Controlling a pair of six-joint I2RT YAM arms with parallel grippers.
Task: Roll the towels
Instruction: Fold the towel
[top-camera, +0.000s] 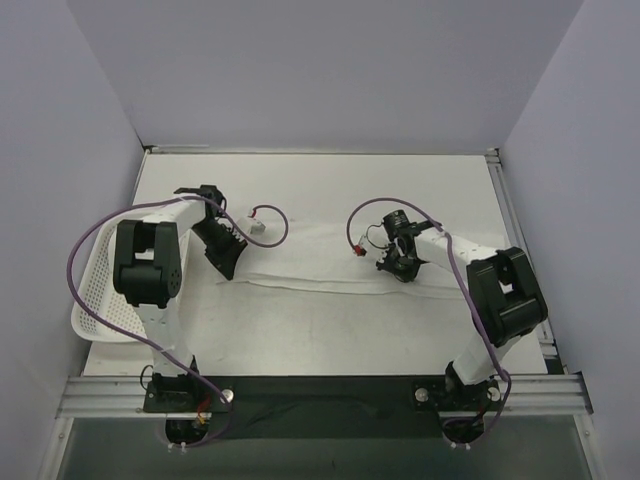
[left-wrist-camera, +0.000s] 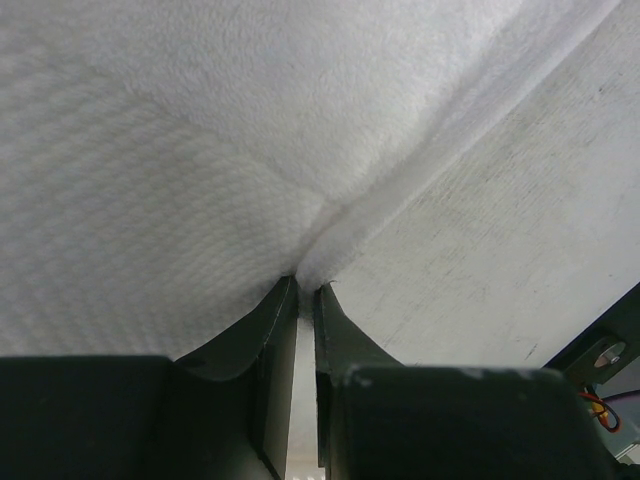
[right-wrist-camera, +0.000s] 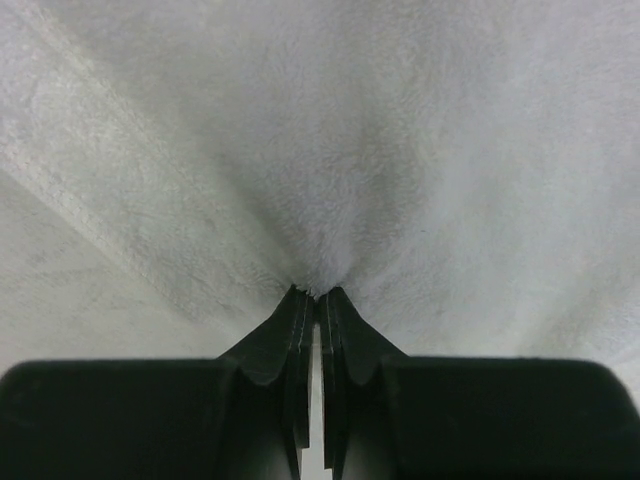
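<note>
The towel (top-camera: 320, 262) lies lengthwise across the counter (top-camera: 300, 340), left to right; the left claw (left-wrist-camera: 307, 290) pinches its left-end edge, the right claw (right-wrist-camera: 318, 293) is clamped on what seems a puckered fold at its right end

One white terry towel (top-camera: 310, 262) lies flat on the surface (top-camera: 300, 340), a long strip running left to right across the middle; its left end is pinched at the edge by the left end effector (left-wrist-camera: 306, 290); near its right end the cloth puckers into the closed right end effector (right-wrist-camera: 320, 293).
</note>
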